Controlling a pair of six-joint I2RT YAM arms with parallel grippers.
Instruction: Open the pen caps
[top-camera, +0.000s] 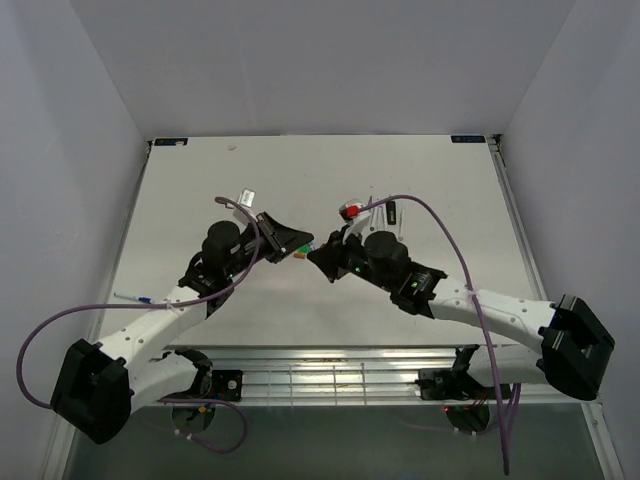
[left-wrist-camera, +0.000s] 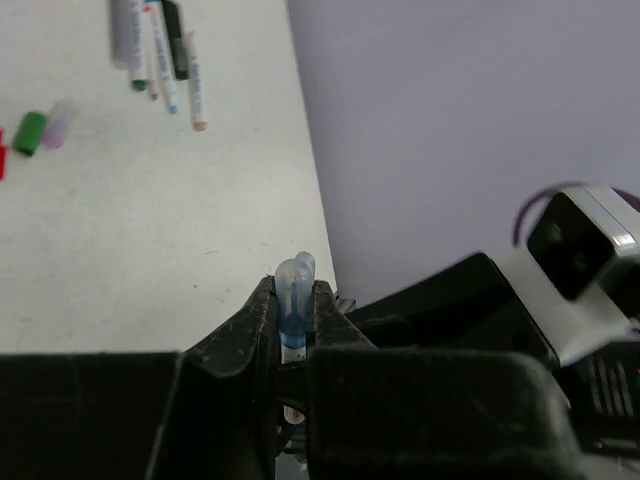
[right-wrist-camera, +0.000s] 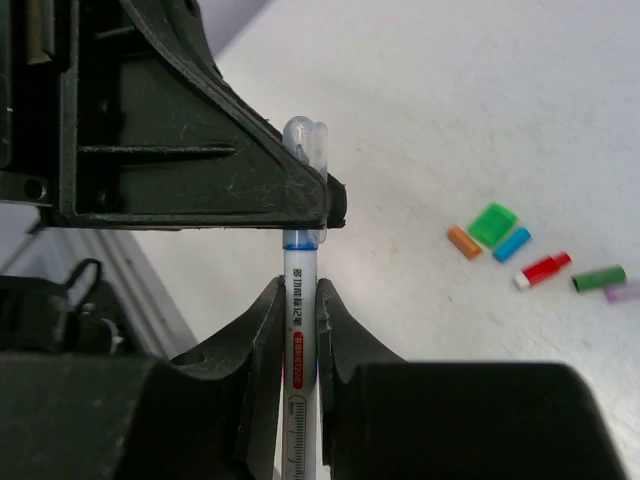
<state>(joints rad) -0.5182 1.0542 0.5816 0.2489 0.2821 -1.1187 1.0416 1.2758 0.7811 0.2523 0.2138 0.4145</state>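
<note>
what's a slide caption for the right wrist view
Right gripper holds the pen while left gripper clamps its clear cap; loose caps lie beyond.

Left hand (left-wrist-camera: 297, 297) pinching clear blue pen cap (left-wrist-camera: 295, 272), pens (left-wrist-camera: 160, 50) lying beyond

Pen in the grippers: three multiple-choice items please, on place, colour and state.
1. Where is the pen? A in a cup; B between left gripper and right gripper; C lying loose.
2. Colour of the cap the left gripper holds? A red; B black; C clear bluish.
3. The right gripper is: A wide open; B unseen; C shut on the pen.
Answers: B, each gripper clamps one end; C, a translucent tip shows in its grip; C, it pinches the barrel.
</note>
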